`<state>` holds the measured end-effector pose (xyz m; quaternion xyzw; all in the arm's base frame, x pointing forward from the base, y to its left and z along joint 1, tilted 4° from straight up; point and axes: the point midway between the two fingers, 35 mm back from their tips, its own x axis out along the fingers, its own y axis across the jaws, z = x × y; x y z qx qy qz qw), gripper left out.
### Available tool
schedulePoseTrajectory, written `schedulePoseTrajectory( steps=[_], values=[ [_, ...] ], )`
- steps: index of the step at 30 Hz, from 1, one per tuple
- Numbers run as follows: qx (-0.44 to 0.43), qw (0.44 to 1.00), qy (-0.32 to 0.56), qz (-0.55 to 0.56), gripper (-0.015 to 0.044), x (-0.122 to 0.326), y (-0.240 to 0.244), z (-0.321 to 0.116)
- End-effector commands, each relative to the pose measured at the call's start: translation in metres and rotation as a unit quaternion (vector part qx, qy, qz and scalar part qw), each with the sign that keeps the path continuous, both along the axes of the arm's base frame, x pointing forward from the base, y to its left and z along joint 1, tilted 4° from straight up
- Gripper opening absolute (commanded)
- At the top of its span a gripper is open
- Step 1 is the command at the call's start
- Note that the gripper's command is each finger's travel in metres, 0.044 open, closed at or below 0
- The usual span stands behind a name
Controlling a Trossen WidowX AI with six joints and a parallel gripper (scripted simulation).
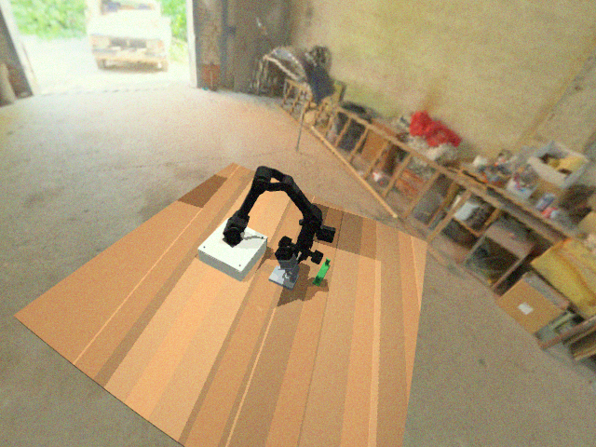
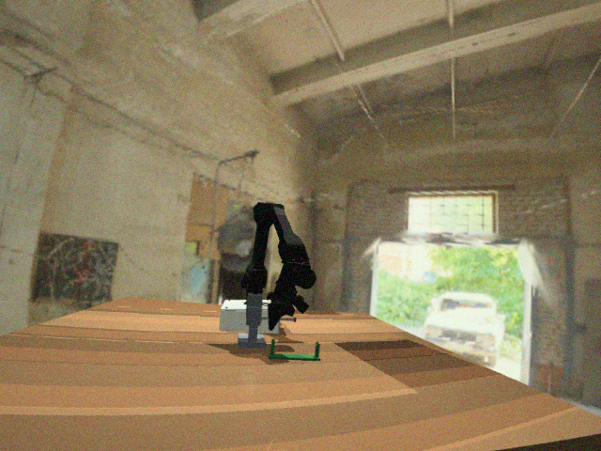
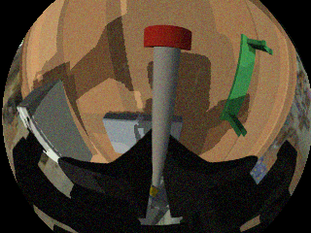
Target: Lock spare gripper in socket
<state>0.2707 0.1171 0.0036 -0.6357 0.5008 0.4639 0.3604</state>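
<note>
My gripper (image 1: 299,260) (image 2: 273,323) (image 3: 157,132) is shut on the grey lock pin (image 3: 164,83), which has a red head at its outer end. The pin also shows as a short rod in the exterior view (image 2: 288,318). The gripper is beside the upper part of the grey-blue mount (image 1: 277,277) (image 2: 253,313) (image 3: 117,131). The mount's post stands upright on its flat base. A black shape (image 1: 284,252) shows at its top; I cannot tell whether it is the spare gripper. The arm hides much of the socket, and I cannot tell whether the pin touches it.
A green bracket (image 1: 322,272) (image 2: 294,357) (image 3: 241,78) with two raised ends sits on the table beside the mount. The white box (image 1: 216,262) (image 2: 232,320) (image 3: 55,116) under the arm's base is on the mount's other side.
</note>
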Motion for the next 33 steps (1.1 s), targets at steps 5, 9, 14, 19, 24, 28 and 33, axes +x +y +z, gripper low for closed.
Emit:
schedulePoseTrajectory(
  steps=[5,9,14,19,24,28,33],
  values=[
    [-0.002,1.000,0.000,0.003,0.0000,0.0020,-0.0052,0.0007],
    [-0.002,1.000,0.001,0.003,0.0000,0.0026,-0.0078,0.0009],
    [-0.002,1.000,0.002,0.003,0.0000,0.0030,-0.0097,0.0010],
    [0.000,1.000,0.003,-0.001,0.0079,0.0021,-0.0089,0.0006],
    [0.000,1.000,0.003,-0.001,0.0200,0.0021,-0.0089,0.0006],
    [0.000,1.000,0.003,-0.001,0.0200,0.0021,-0.0089,0.0006],
    [0.000,1.000,0.003,-0.001,0.0200,-0.0004,-0.0013,0.0093]
  ],
)
